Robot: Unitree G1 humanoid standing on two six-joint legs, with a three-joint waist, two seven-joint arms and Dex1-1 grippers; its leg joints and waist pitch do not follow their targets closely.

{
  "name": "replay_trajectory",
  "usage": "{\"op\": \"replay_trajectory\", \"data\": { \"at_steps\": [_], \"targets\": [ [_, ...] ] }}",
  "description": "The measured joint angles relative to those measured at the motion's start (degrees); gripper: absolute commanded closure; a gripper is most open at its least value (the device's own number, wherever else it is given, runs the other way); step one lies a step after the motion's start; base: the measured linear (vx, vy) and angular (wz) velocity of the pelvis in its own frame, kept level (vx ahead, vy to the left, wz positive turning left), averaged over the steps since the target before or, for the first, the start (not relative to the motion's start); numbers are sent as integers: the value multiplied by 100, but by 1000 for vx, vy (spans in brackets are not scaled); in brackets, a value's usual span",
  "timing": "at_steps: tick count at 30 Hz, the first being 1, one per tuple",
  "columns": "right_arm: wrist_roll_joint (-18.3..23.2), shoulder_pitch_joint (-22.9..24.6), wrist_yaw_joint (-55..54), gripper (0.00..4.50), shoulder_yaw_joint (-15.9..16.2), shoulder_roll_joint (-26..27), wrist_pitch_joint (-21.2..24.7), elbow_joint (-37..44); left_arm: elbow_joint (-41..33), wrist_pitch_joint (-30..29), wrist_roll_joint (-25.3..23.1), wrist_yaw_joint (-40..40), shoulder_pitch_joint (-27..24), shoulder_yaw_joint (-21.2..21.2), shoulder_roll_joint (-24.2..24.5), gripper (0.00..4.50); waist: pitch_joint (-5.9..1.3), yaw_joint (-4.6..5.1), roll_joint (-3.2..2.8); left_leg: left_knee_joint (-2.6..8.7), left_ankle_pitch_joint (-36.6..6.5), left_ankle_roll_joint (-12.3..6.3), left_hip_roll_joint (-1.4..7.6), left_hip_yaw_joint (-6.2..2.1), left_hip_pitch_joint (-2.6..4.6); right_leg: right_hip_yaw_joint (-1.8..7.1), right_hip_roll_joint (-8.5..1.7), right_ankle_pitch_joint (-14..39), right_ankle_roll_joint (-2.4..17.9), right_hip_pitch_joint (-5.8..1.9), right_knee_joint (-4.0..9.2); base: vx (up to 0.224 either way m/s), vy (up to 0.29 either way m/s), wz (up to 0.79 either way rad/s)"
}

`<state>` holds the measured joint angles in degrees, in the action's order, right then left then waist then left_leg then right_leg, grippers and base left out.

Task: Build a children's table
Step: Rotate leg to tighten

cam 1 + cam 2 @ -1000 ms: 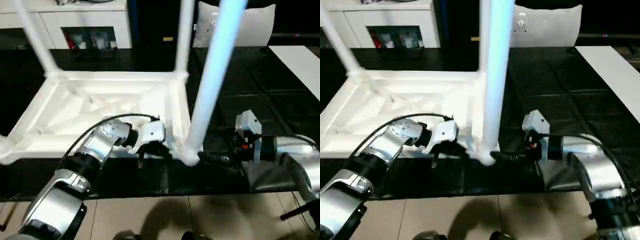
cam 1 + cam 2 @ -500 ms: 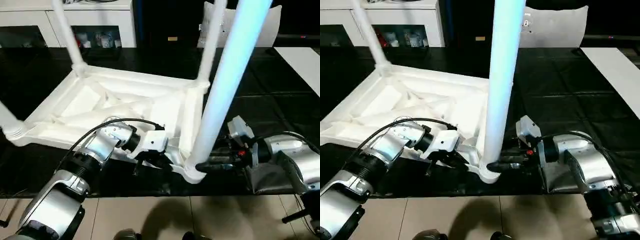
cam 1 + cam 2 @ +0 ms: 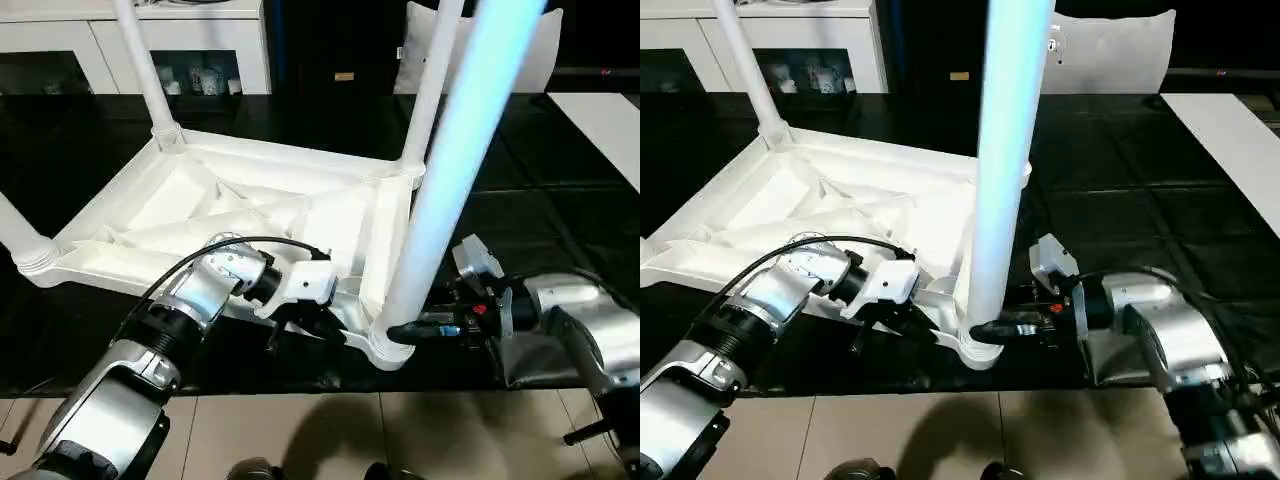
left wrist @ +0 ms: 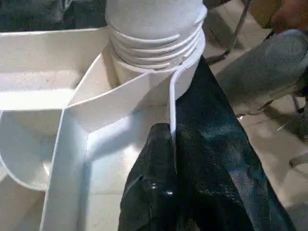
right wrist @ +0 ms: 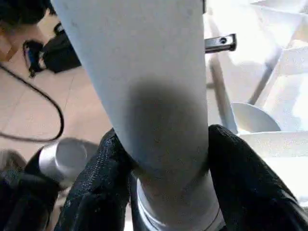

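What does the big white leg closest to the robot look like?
The leg is a long, smooth white plastic tube, standing nearly upright in the near corner socket of the upside-down table top. Its ridged bottom end sits in that socket. The right gripper closes its black fingers around it just above the socket.

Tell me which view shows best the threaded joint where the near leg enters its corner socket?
The left wrist view: the near leg's threaded rings sit in the corner socket right behind the left claw, shut on the socket's thin rim. The right wrist view shows the right claw around that leg; the eye views show the joint from farther away.
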<state>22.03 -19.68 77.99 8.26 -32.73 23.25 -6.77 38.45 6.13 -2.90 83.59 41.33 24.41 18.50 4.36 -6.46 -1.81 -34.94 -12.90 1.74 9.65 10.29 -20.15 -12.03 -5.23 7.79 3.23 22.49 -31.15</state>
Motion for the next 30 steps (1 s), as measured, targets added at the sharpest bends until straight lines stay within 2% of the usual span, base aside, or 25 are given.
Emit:
{"op": "replay_trajectory", "data": {
  "at_steps": [2, 4, 5, 7, 8, 10, 13, 18, 19, 21, 24, 25, 30],
  "targets": [
    [-10, 62, -518, 249, -94, 209, 207, 194, 2, -312, 6, -141, 5, -128, -21, 450, 0, 32, 0, 0, 4, 9, 1, 1, 9, 0, 2, -4, 5, -4, -2, 0, 0, 0],
    [-147, 64, -1121, 249, -169, 484, 345, 242, 16, -613, -64, -441, 32, -225, -18, 450, 0, 132, -1, 1, 11, 24, 0, 1, 13, 0, 3, -8, 6, -5, -3, 0, 0, 0],
    [-173, 62, -1214, 249, -188, 533, 371, 250, 16, -658, -79, -499, 36, -240, -26, 450, 0, 148, -1, 1, 10, 26, 0, 1, 13, 0, 3, -8, 5, -5, -2, 0, 0, 0],
    [-364, 2, -2048, 250, -357, 912, 552, 269, 73, -1019, -167, -970, 112, -352, -112, 450, 2, 321, 3, 1, -3, 51, 0, 0, 15, -4, 4, -9, 4, -13, 10, 0, 0, 0],
    [-415, -20, -2260, 251, -400, 987, 611, 283, 79, -1127, -181, -1097, 135, -373, -159, 450, 2, 368, 3, 1, -5, 53, 0, 1, 12, -4, 4, -9, 2, -14, 14, 0, 0, 0],
    [-698, -91, -3237, 251, -615, 1483, 929, 340, 171, -1539, -266, -1709, 210, -508, -400, 450, 0, 482, 6, 3, -6, 51, 0, -1, 10, -3, 5, -10, 2, -22, 17, 0, 0, 0],
    [-1029, -296, -4506, 252, -789, 2038, 1265, 365, 178, -2003, -372, -2516, 257, -681, -775, 450, -4, 574, 0, 10, -15, 57, -1, -1, 7, -4, 5, -9, 3, -22, 17, 0, 0, 0],
    [-1430, -435, -5823, 252, -962, 2599, 1282, 335, 174, -2383, -416, -3503, 265, -872, -1339, 450, -10, 552, -9, 37, -1, 28, -3, -1, 3, -5, 6, 8, 3, -14, 21, 0, 0, 0],
    [-1525, -435, -5955, 218, -964, 2649, 1233, 332, 174, -2394, -425, -3637, 262, -873, -1413, 450, -10, 529, -10, 38, -1, 27, -3, -1, 3, -4, 6, 9, 3, -11, 21, 0, 0, 0],
    [-1614, -420, -6061, 184, -964, 2702, 1130, 319, 173, -2392, -433, -3785, 258, -869, -1474, 450, -10, 489, -11, 38, -1, 26, -3, -1, 4, -4, 6, 8, 4, -5, 20, 0, 0, 0],
    [-1602, -318, -5998, 176, -964, 2678, 987, 356, 115, -2374, -460, -3799, 232, -832, -1478, 450, -10, 460, -10, 36, 1, 26, -3, 0, 6, -3, 5, 6, 6, 2, 19, 0, 0, 0],
    [-1557, -273, -5865, 151, -963, 2597, 962, 393, 76, -2350, -461, -3751, 208, -825, -1461, 450, -10, 451, -11, 36, 0, 26, -3, 0, 6, -3, 5, 6, 6, 7, 19, 0, 0, 0],
    [-1343, -196, -5170, 117, -911, 2143, 878, 466, -46, -2190, -428, -3466, 159, -762, -1315, 450, -10, 435, -10, 33, 1, 24, -3, 1, -33, 2, 5, 9, 12, 59, -5, 0, 0, 0]
  ]
}}
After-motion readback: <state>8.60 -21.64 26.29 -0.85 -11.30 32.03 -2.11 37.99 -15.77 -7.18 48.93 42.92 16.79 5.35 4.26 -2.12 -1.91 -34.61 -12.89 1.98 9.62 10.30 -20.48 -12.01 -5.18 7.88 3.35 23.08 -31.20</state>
